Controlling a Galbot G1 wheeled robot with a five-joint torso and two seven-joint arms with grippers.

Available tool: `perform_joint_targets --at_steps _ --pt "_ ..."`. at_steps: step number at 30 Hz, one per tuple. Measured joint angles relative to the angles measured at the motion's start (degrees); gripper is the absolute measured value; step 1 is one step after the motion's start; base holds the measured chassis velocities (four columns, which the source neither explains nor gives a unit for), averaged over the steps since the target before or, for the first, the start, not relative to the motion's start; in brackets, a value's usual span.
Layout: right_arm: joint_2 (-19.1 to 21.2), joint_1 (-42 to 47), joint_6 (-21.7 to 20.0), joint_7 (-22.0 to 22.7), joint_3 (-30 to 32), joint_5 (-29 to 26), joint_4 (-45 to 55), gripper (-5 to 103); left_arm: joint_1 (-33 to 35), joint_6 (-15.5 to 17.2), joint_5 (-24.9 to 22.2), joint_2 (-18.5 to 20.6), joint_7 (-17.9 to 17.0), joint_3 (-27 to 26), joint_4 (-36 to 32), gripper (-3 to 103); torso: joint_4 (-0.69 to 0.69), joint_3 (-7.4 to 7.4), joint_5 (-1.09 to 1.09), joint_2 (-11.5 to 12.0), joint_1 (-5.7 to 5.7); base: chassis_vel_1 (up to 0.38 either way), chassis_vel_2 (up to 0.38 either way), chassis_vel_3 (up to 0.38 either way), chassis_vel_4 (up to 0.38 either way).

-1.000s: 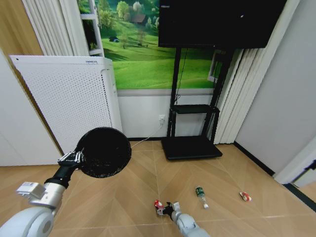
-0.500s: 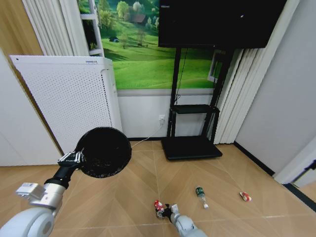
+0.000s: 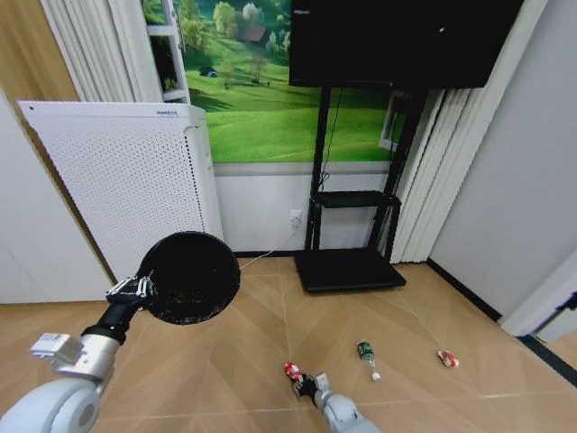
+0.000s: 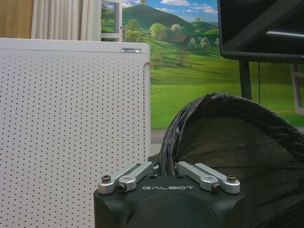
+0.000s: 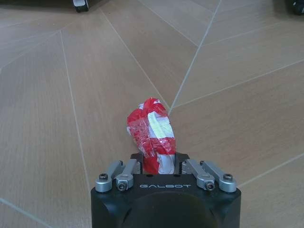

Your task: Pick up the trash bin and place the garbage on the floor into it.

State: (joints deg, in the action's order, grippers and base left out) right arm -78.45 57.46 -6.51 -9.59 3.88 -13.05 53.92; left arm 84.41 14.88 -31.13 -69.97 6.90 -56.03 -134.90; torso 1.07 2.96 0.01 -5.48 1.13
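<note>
The trash bin (image 3: 189,278), black and round with a mesh wall and a bag liner, hangs tipped on its side above the floor, its mouth facing me. My left gripper (image 3: 137,290) is shut on its rim; the left wrist view shows the rim (image 4: 167,142) caught between that gripper's (image 4: 164,167) fingers. Low at the front, my right gripper (image 3: 306,386) is closing on a crumpled red-and-white wrapper (image 3: 291,371), which sticks out between its fingers (image 5: 151,133). More garbage lies on the floor to the right: a green bottle (image 3: 365,353) and a second red-and-white wrapper (image 3: 447,359).
A tall white perforated appliance (image 3: 126,180) stands behind the bin on the left. A black TV stand (image 3: 347,269) rests its base on the floor at the back centre. A grey wall (image 3: 514,207) closes the right side. Wooden floor (image 3: 243,361) lies open between the arms.
The right gripper has begun to close on the wrapper. The left arm and the bin have not moved.
</note>
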Motion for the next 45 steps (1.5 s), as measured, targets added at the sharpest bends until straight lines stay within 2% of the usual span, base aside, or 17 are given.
perform_joint_targets --at_steps 7,17,20,21,22,24,25,27,30,33,34,36,37,38,41,43,45 --pt "1.07 1.29 -0.03 0.36 2.36 -1.22 3.45 29 0.02 0.00 -0.01 -0.01 0.18 -0.10 0.40 4 0.00 0.00 -0.01 0.00 0.00 0.000 0.000 0.000 0.000" --pt "4.33 5.32 -0.13 0.45 10.23 -4.41 11.61 29 -1.07 -0.12 -0.02 -0.09 0.65 0.37 2.24 4 0.00 0.00 0.02 0.00 0.00 0.000 0.000 0.000 0.000" --pt "8.81 10.90 -0.40 1.30 20.09 -10.24 19.71 29 -2.41 -0.64 -0.26 -0.26 1.00 1.00 6.16 4 0.00 0.00 0.01 0.00 0.00 0.000 0.000 0.000 0.000" --pt "10.62 12.72 -0.21 1.74 22.27 -12.26 21.78 29 -2.99 -0.90 -0.51 -0.17 1.15 1.43 8.10 4 0.02 0.00 0.02 -0.01 0.00 0.000 0.000 0.000 0.000" --pt "10.62 12.72 -0.21 1.74 22.27 -12.26 21.78 29 -2.99 -0.90 -0.51 -0.17 1.15 1.43 8.10 4 0.02 0.00 0.02 -0.01 0.00 0.000 0.000 0.000 0.000" --pt "13.82 15.67 0.76 2.94 26.95 -14.97 25.80 29 -4.52 -0.92 -2.43 0.11 0.73 3.07 13.14 4 0.02 0.00 -0.04 0.00 0.00 0.000 0.000 0.000 0.000" --pt "14.36 16.36 0.87 3.20 28.74 -15.63 27.52 29 -5.11 -0.91 -3.22 0.37 0.49 3.85 15.40 4 0.05 0.00 0.01 0.00 0.00 0.000 0.000 0.000 0.000" --pt "14.86 16.44 0.69 3.62 29.74 -16.61 29.48 29 -5.42 -0.91 -3.67 0.54 0.40 4.53 17.68 4 0.05 0.00 0.02 0.00 0.00 0.000 0.000 0.000 0.000" --pt "15.88 15.60 -0.82 4.58 30.25 -18.80 33.99 29 -6.08 -0.91 -3.96 0.80 0.10 5.68 20.80 4 -0.03 0.00 -0.02 0.00 0.00 0.000 0.000 0.000 0.000" --pt "16.83 15.10 -3.08 5.67 30.64 -21.05 40.96 29 -11.70 -0.91 -3.89 1.64 -0.67 10.45 26.96 4 -0.06 0.00 0.00 0.00 0.00 0.000 0.000 0.000 0.000" --pt "16.83 15.10 -3.08 5.67 30.64 -21.05 40.96 29 -11.70 -0.91 -3.89 1.64 -0.67 10.45 26.96 4 -0.06 0.00 0.00 0.00 0.00 0.000 0.000 0.000 0.000" --pt "17.26 15.11 -4.78 6.38 31.15 -22.53 46.22 29 -18.22 -0.63 -3.47 1.73 -1.27 16.23 33.06 4 0.02 0.00 0.02 0.00 0.00 0.000 0.000 0.000 0.000" --pt "17.26 15.11 -4.78 6.38 31.15 -22.53 46.22 29 -18.22 -0.63 -3.47 1.73 -1.27 16.23 33.06 4 0.02 0.00 0.02 0.00 0.00 0.000 0.000 0.000 0.000" --pt "17.37 15.12 -5.75 6.68 31.35 -23.26 48.66 29 -21.55 -0.54 -2.79 1.36 -1.39 19.85 36.50 4 0.04 0.01 -0.01 0.00 0.00 0.000 0.000 0.000 0.000" --pt "17.52 15.13 -6.36 6.82 31.50 -23.70 50.34 29 -24.23 -0.53 -2.21 0.83 -1.46 22.88 39.23 4 0.04 0.01 -0.03 0.00 0.00 0.000 0.000 0.000 0.000" --pt "18.04 15.35 -7.32 6.92 31.51 -24.38 53.52 29 -29.76 -0.70 -0.83 -1.07 -1.48 28.90 44.63 4 0.01 0.01 0.02 0.00 0.00 0.000 0.000 0.000 0.000" --pt "18.36 15.40 -7.62 6.93 31.36 -24.68 54.59 29 -31.53 -0.90 -0.36 -1.97 -1.46 30.69 46.29 4 0.00 0.01 -0.01 0.00 0.00 0.000 0.000 0.000 0.000"
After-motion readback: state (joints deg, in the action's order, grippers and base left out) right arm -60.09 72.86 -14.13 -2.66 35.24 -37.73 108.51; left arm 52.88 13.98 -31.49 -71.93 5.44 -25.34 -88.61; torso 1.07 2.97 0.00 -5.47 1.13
